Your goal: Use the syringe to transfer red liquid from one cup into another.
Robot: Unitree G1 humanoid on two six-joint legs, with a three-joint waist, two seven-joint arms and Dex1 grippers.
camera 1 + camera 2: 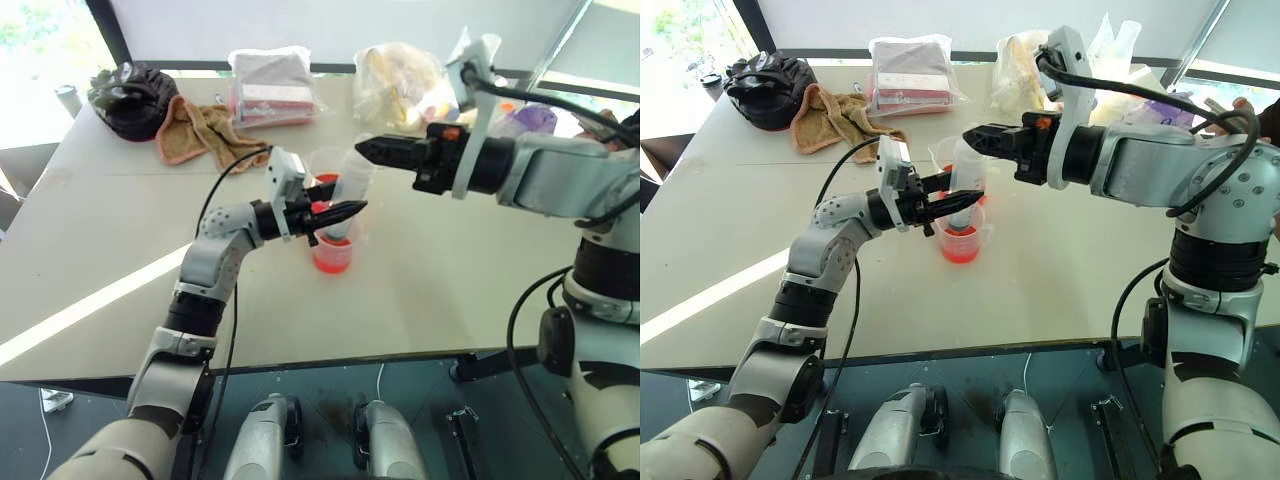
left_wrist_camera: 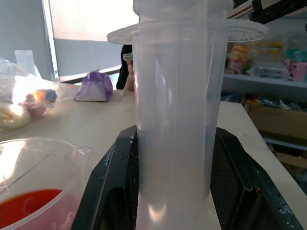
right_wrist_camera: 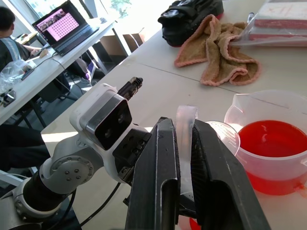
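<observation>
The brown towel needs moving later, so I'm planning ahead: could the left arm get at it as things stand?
Probably not yet. The left gripper is shut on the syringe over the near cup, and the towel lies well beyond it across open table.

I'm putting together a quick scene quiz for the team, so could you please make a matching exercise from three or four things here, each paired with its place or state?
Things:
1. syringe
2. near cup
3. tan towel
4. right gripper

Places or states:
a. crumpled on the table by the black bag
b. standing upright, its barrel clamped by the left gripper
c. shut on the syringe's plunger top
d. holding red liquid, below the syringe

Pairs: 1-b, 2-d, 3-a, 4-c
</observation>
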